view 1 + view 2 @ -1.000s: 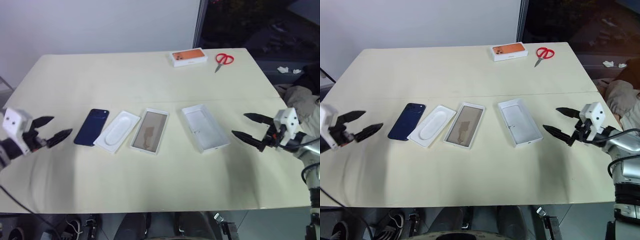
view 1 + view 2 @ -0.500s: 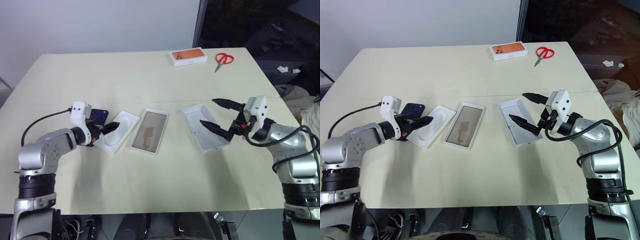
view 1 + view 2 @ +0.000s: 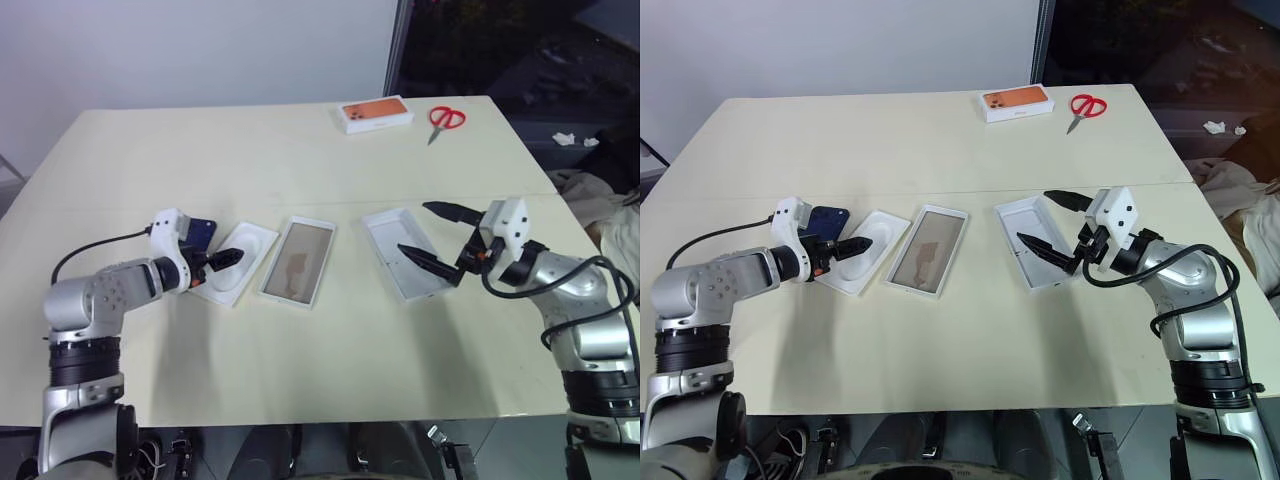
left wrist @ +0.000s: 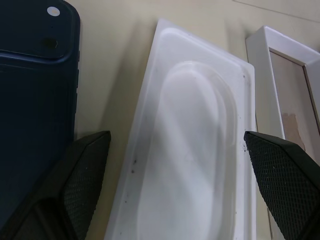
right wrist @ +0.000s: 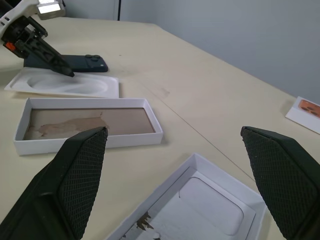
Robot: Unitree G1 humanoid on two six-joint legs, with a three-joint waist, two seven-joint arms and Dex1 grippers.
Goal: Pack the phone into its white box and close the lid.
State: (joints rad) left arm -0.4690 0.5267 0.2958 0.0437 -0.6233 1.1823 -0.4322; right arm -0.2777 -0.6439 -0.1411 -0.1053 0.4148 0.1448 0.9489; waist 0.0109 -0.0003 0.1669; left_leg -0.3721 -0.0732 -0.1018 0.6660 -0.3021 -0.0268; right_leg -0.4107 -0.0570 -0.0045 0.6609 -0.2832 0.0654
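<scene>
My left end effector (image 3: 215,262) is spread wide and holding nothing, hovering low over the white insert (image 4: 192,150), one finger out toward each long edge of it. The phone (image 4: 35,105) lies back-up on the worktop (image 3: 300,170), just beside the insert on its outer side, right at my left finger. On the insert's other side sits the white box (image 3: 299,263), brown floor showing, nothing in it. My right end effector (image 3: 440,240) is also wide open, nothing gripped, poised above the lid (image 3: 408,254), which lies inside-up next along the row. Its lower finger hangs over the lid's near end; I cannot tell if it touches. At the far edge rest an orange-topped box (image 3: 375,114) and red scissors (image 3: 444,122).
</scene>
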